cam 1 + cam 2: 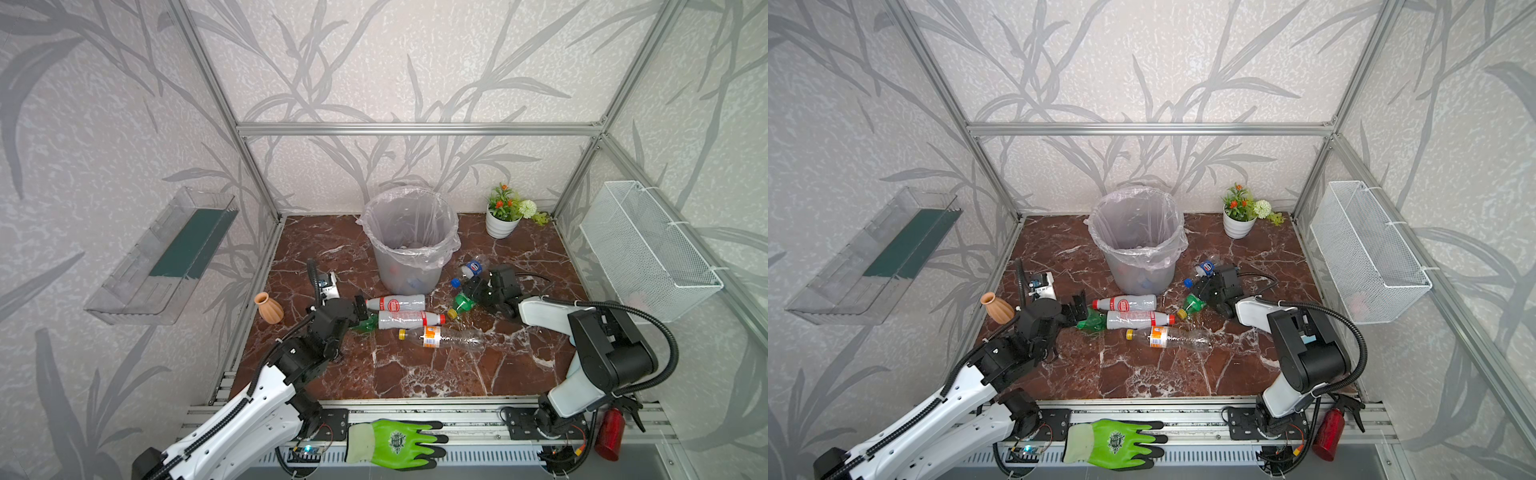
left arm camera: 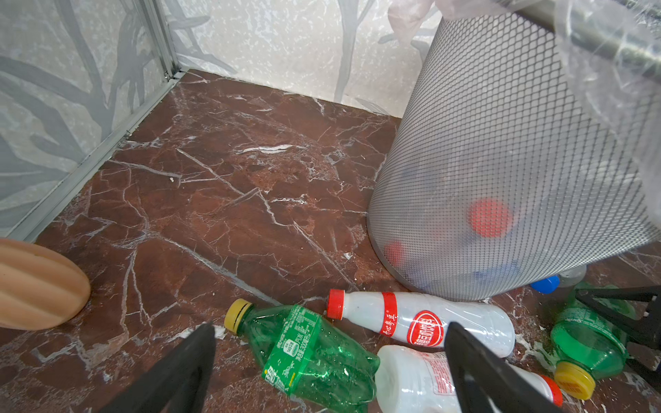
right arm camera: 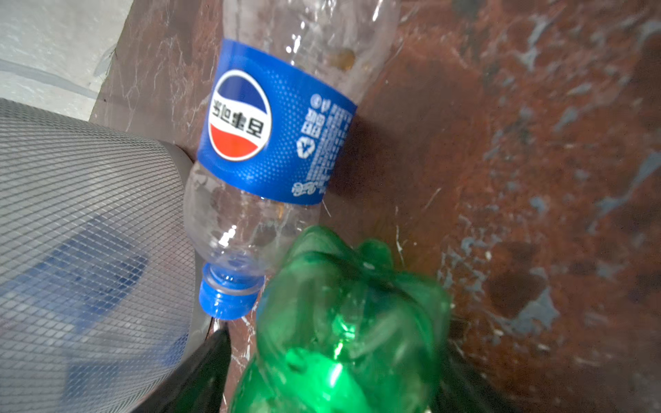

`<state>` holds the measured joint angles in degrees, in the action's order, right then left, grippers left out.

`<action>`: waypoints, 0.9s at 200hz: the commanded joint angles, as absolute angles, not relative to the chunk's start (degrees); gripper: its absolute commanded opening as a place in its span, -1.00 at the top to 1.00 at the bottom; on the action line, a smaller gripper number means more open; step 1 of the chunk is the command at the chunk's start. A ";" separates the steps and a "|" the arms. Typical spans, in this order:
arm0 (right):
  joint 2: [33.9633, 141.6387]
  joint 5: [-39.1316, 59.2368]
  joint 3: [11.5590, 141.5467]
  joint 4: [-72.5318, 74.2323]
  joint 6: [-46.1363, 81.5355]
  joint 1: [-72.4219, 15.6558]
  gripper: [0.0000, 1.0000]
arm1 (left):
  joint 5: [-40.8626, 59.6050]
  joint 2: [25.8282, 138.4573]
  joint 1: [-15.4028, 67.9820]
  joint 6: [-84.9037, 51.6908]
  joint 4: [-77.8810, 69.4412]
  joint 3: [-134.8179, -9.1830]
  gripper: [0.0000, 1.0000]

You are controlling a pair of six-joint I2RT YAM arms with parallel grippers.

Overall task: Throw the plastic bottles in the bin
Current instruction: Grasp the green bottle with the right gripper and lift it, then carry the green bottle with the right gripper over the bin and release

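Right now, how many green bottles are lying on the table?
2. One green bottle lies under the open left gripper, beside the white bottles; the other sits between the fingers of the right gripper, near the bin. More may be hidden inside the bin.

A red-banded white bottle (image 2: 447, 321) is seen lying just beside the bin (image 2: 500, 161), a green bottle (image 2: 311, 357) slightly farther off.

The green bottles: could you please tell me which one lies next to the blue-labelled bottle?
The green bottle with the right gripper around it; the other green bottle lies by the left gripper.
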<state>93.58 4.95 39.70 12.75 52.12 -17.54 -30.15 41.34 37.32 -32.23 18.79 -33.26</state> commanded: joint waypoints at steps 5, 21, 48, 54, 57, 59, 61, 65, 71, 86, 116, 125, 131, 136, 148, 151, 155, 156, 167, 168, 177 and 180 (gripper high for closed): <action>95.90 3.05 39.32 12.52 54.60 -17.60 -0.52 | -32.82 39.54 37.14 -34.00 20.39 -32.19 -0.98; 95.65 2.70 38.29 14.24 55.48 -17.43 -0.48 | -33.66 38.69 37.10 -34.20 20.56 -31.61 -0.98; 94.59 4.89 35.28 19.80 56.86 -15.64 -0.31 | -34.63 37.40 37.15 -34.89 20.66 -30.57 -0.98; 94.04 5.08 34.53 20.88 57.27 -15.22 -0.21 | -34.85 37.19 37.17 -35.13 20.70 -30.37 -0.98; 93.72 5.28 34.18 21.25 57.37 -14.94 -0.16 | -34.99 36.99 37.11 -35.25 20.73 -30.28 -0.98; 93.55 5.28 33.97 21.49 57.39 -14.77 -0.13 | -35.05 36.93 37.12 -35.31 20.74 -30.20 -0.98; 93.41 5.38 33.72 21.70 57.46 -14.66 -0.11 | -35.06 36.85 37.16 -35.39 20.68 -30.16 -0.98; 92.84 5.59 33.39 22.14 57.48 -14.32 -0.09 | -35.11 36.77 37.11 -35.50 20.66 -30.08 -0.98; 92.01 6.01 32.74 22.78 57.42 -13.93 -0.08 | -35.16 36.57 37.16 -35.71 20.54 -29.90 -0.98; 89.92 7.01 31.51 24.23 57.31 -12.87 -0.06 | -35.47 36.52 37.11 -35.77 19.89 -29.49 -0.98; 82.46 8.96 26.99 31.19 58.77 -10.20 -0.02 | -37.30 36.69 37.06 -37.18 20.29 -28.79 -0.98; 78.92 9.01 25.72 32.74 58.89 -9.22 -0.01 | -38.11 36.83 36.96 -38.01 20.28 -28.28 -0.98; 76.25 9.18 25.58 32.46 58.71 -8.51 -0.01 | -38.90 36.89 36.91 -38.30 20.05 -27.78 -0.98; 73.72 9.10 25.72 31.59 58.04 -8.01 -0.01 | -39.39 36.89 36.84 -38.72 20.06 -27.41 -0.98; 67.26 7.72 27.14 27.40 55.82 -7.31 -0.01 | -40.49 37.16 36.69 -40.28 20.62 -26.58 -0.98; 65.48 7.16 27.75 26.26 55.02 -7.25 -0.01 | -40.69 37.30 36.73 -40.81 20.84 -26.44 -0.98; 63.48 6.23 28.67 24.63 54.07 -7.13 -0.02 | -41.21 37.38 36.58 -41.40 21.25 -26.25 -0.98; 63.08 6.02 28.92 24.14 53.76 -7.13 -0.02 | -41.26 37.46 36.61 -41.58 21.30 -26.22 -0.98; 57.09 3.56 31.96 19.96 51.25 -6.99 -0.04 | -42.13 38.04 36.33 -43.02 22.32 -25.69 -0.98; 56.85 3.36 32.28 19.65 50.94 -6.97 -0.04 | -42.16 38.14 36.31 -43.17 22.41 -25.68 -0.98; 53.33 1.18 35.38 17.22 48.92 -6.93 -0.05 | -42.22 38.72 36.09 -44.35 23.05 -25.38 -0.98; 52.40 0.58 36.49 16.69 48.35 -6.93 -0.05 | -42.15 39.02 35.99 -44.60 23.25 -25.20 -0.98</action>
<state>60.80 5.87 29.06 21.69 54.65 -7.14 -38.22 37.80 36.71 -39.46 20.01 -26.33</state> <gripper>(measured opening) 0.555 0.991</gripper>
